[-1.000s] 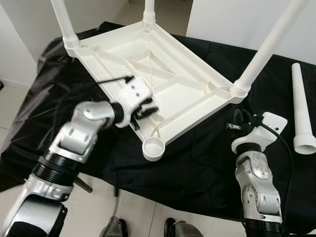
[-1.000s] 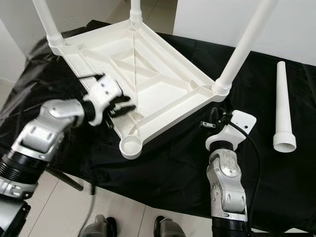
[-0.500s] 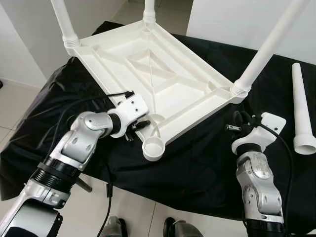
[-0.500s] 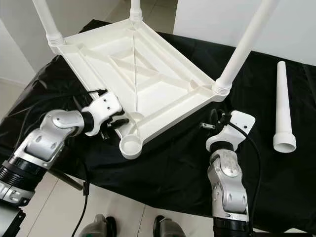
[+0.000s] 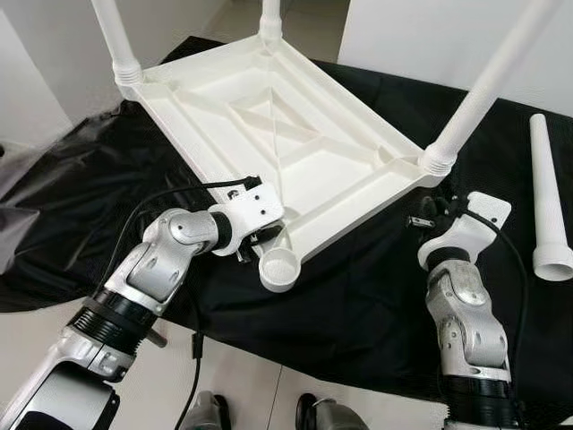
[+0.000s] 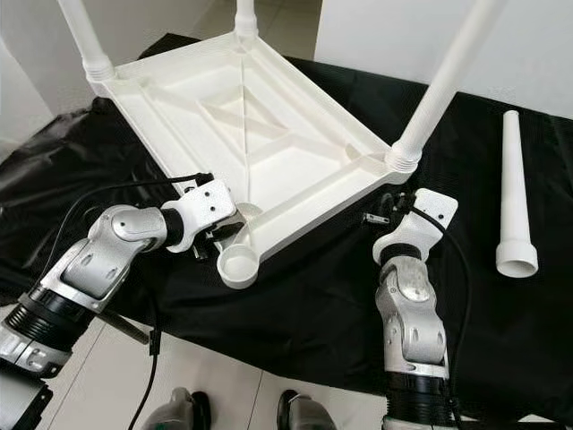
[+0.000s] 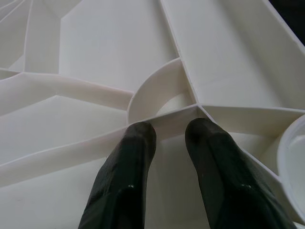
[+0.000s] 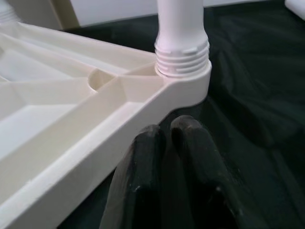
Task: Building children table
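Note:
A white plastic table [image 5: 295, 134] lies upside down on a black cloth, with three legs screwed in. Its near corner socket [image 5: 280, 267] has no leg in it. A loose white leg [image 5: 546, 197] lies on the cloth at the far right. My left gripper [image 5: 255, 240] rests against the table's near rim beside that socket; its fingers [image 7: 138, 143] stand slightly open with nothing between them. My right gripper [image 5: 423, 213] hovers shut over the cloth, just short of the corner with the right leg [image 8: 182, 43].
The black cloth [image 5: 358, 305] covers a low surface and hangs over its near edge. White walls stand behind, and pale floor [image 5: 27, 170] lies to the left. My feet [image 5: 313, 417] are at the bottom edge.
My left gripper came down off the table's underside to the near rim by the open socket. My right gripper edged up toward the right corner. The cloth at the left shifted.

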Available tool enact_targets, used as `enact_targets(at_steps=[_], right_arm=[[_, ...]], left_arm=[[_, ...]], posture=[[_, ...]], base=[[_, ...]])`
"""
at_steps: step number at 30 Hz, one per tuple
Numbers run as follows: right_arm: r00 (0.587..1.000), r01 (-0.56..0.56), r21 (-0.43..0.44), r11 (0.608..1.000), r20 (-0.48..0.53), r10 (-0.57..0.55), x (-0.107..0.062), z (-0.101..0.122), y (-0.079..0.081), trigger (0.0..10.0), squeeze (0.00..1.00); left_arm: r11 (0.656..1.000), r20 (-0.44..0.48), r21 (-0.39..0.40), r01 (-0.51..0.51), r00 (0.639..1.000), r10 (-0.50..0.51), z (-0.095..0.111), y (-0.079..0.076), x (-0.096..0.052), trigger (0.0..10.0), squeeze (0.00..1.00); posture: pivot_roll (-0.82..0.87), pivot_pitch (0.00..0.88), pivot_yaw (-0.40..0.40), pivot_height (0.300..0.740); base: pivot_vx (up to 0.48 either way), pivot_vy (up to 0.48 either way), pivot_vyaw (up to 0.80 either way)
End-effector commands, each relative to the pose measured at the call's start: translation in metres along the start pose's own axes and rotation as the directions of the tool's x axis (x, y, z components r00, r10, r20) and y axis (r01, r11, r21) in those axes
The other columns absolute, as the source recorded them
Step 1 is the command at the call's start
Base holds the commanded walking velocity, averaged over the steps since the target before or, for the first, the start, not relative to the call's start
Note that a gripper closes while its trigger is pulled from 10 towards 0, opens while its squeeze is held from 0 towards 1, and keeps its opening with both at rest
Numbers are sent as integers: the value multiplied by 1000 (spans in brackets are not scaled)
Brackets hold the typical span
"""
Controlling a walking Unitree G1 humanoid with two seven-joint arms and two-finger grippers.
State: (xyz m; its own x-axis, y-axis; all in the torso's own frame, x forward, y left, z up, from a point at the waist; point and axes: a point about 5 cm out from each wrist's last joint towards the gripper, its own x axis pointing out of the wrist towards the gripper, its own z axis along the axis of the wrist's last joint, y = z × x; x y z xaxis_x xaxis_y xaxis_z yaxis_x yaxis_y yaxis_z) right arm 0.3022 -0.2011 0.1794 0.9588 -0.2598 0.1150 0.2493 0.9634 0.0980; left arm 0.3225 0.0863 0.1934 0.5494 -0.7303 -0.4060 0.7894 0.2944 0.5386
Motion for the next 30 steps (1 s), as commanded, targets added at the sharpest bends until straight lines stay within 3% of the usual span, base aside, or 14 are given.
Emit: enact_targets(at_steps=[1, 7, 12, 16, 21, 25, 30], right_arm=[[997, 66, -15, 998, -29, -67, 3, -8, -7, 10000, 0], [992, 112, 5, 994, -55, -111, 9, -16, -8, 10000, 0], [987, 124, 61, 990, -107, -117, 33, -23, 3, 10000, 0], [986, 129, 76, 989, -115, -120, 41, -23, 7, 10000, 0], [985, 61, 94, 994, -167, -45, 57, -29, 20, 10000, 0], [985, 58, 90, 994, -169, -43, 59, -29, 21, 10000, 0], [982, -21, 93, 995, -185, 39, 68, -28, 32, 10000, 0]], left_arm=[[999, -3, 23, 41, 999, -41, 0, -11, 6, 10000, 0], [998, 0, 35, 48, 999, -48, 1, -11, 6, 10000, 0], [997, 9, 46, 65, 998, -65, 4, -12, 8, 10000, 0], [996, 15, 54, 70, 997, -71, 6, -12, 9, 10000, 0], [992, 39, 80, 95, 994, -98, 15, -16, 14, 10000, 0], [992, 41, 82, 97, 994, -100, 16, -17, 15, 10000, 0], [986, 91, 100, 134, 985, -143, 32, -25, 21, 10000, 0]], posture=[[30, 229, -43, 740], [36, 231, -37, 740], [39, 226, -22, 740], [41, 225, -20, 740], [51, 224, -21, 740], [51, 224, -21, 740], [65, 229, -23, 740]], base=[[0, 0, 0], [0, 0, 0], [0, 0, 0], [0, 0, 0], [0, 0, 0], [0, 0, 0], [0, 0, 0]])
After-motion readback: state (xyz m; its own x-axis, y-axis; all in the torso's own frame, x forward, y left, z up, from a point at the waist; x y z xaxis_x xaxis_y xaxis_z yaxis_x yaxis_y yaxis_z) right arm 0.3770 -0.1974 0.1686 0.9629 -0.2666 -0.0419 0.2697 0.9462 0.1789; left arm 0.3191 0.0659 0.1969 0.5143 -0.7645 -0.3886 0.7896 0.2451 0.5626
